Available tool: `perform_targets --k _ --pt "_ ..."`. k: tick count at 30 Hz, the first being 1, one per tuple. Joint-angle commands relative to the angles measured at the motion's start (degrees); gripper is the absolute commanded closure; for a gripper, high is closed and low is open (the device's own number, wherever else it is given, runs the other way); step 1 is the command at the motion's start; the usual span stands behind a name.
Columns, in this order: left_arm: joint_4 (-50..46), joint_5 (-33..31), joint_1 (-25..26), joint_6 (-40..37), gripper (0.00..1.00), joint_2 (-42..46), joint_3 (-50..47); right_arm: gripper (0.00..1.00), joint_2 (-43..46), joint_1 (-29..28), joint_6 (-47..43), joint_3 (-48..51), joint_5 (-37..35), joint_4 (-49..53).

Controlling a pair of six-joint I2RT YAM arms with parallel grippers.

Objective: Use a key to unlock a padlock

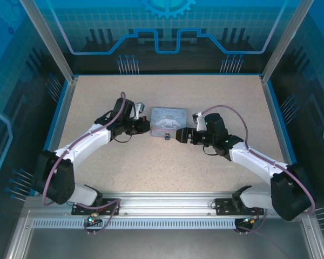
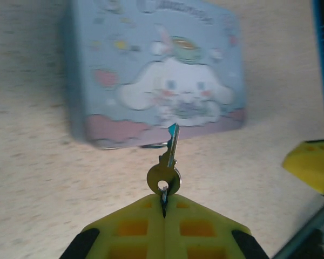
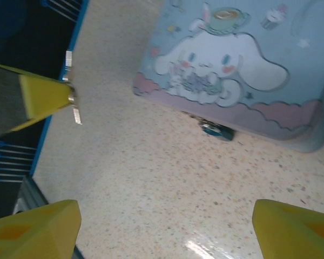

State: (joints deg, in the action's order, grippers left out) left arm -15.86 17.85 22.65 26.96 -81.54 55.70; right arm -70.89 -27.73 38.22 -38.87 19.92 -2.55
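Note:
The key (image 2: pixel 170 162) sticks up from my left gripper (image 2: pixel 164 208), whose yellow fingers are shut on the small ring through the key's bow. The blade tip points toward the near edge of the pale blue cartoon tin box (image 2: pixel 156 70). The padlock (image 3: pixel 216 129) is a small dark blurred lump hanging from the clasp at the tin's (image 3: pixel 232 65) front edge. My right gripper (image 3: pixel 167 221) hovers open over bare table, short of the padlock. From above, the left gripper (image 1: pixel 147 128) and right gripper (image 1: pixel 184 135) flank the padlock (image 1: pixel 167 135) in front of the tin (image 1: pixel 169 120).
The speckled beige table (image 1: pixel 167 167) has free room in front of the tin. Blue walls and aluminium posts (image 1: pixel 48 43) ring the work area. The left gripper's yellow tip (image 3: pixel 43 97) with the key shows at the left of the right wrist view.

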Motion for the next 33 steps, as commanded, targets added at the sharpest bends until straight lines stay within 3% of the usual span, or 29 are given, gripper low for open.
perform_targets --k 1,5,9,15,20,33 --pt "14.32 4.39 3.15 5.21 1.00 1.62 -3.44 0.17 3.40 0.57 -4.30 -0.62 6.82 -3.50" --pt "24.92 6.03 5.99 5.92 1.00 2.00 -6.82 0.20 4.72 0.89 -4.72 -2.53 5.99 -0.69" --pt "32.93 7.82 7.41 6.33 1.00 1.93 -9.93 0.27 3.46 3.74 2.32 -3.31 5.48 -0.46" --pt "46.32 10.02 8.85 11.10 1.00 1.75 -14.54 0.43 -0.19 4.30 15.19 -1.39 7.00 -11.84" --pt "46.59 9.52 10.10 11.47 1.00 0.70 -13.83 0.53 -1.59 3.36 18.75 -1.90 6.93 -16.08" --pt "44.51 8.93 11.08 9.54 1.00 -0.73 -11.54 0.52 0.33 0.68 16.72 -2.99 2.05 -10.99"
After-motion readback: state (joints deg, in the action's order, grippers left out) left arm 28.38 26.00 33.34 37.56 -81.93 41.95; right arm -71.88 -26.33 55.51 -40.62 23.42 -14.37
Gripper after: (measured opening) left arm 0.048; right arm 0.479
